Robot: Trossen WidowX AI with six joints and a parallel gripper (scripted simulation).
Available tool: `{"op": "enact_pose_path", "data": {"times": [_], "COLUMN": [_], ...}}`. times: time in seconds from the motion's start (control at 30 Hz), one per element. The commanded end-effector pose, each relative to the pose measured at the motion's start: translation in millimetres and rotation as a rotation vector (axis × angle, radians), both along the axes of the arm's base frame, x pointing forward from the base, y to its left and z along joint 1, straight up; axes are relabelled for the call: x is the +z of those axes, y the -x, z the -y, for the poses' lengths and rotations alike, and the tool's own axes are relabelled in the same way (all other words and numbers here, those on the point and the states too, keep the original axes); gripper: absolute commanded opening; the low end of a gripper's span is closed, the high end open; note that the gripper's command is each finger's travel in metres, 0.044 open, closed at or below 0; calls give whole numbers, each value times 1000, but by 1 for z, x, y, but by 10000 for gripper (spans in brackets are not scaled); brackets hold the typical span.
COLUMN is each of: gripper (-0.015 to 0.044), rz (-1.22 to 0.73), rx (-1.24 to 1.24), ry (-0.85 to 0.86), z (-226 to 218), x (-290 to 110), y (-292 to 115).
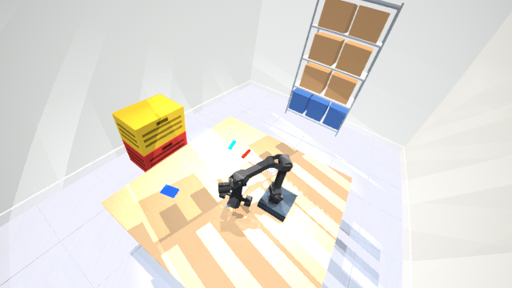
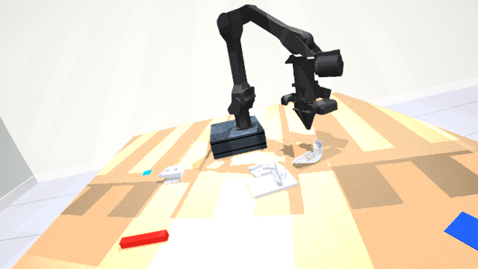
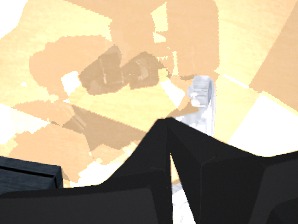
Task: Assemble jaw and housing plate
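My gripper is shut and empty, pointing down above the table beside the loose jaw. The loose white jaw lies on the table below the fingertips, its toothed round end visible just beyond them in the wrist view; the fingers hide part of it. The white base stands in the exterior view left of the loose jaw, with the other jaw on it and a slanted white part standing up. The pins are too small to tell. The white housing plate is farther left, apart from the base.
The dark robot base block is behind the white base. A red bar, a cyan piece and a blue square lie on the table. Crates and a shelf rack stand beyond it.
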State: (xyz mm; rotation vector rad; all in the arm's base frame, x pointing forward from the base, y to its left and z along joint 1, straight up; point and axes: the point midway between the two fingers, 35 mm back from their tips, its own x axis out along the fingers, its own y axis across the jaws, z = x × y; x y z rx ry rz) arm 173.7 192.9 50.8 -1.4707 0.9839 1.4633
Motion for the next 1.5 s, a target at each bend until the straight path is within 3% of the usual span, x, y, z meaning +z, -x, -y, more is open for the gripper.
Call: {"op": "enact_pose_path", "data": {"times": [0.0, 1.1, 1.47], "gripper": [0, 0, 0], "rz": [-2, -3, -2], "rx": [7, 7, 7], "ry": [-1, -1, -1], "z": [-1, -1, -5], "x": [-5, -58, -59], "y": [0, 0, -8]}}
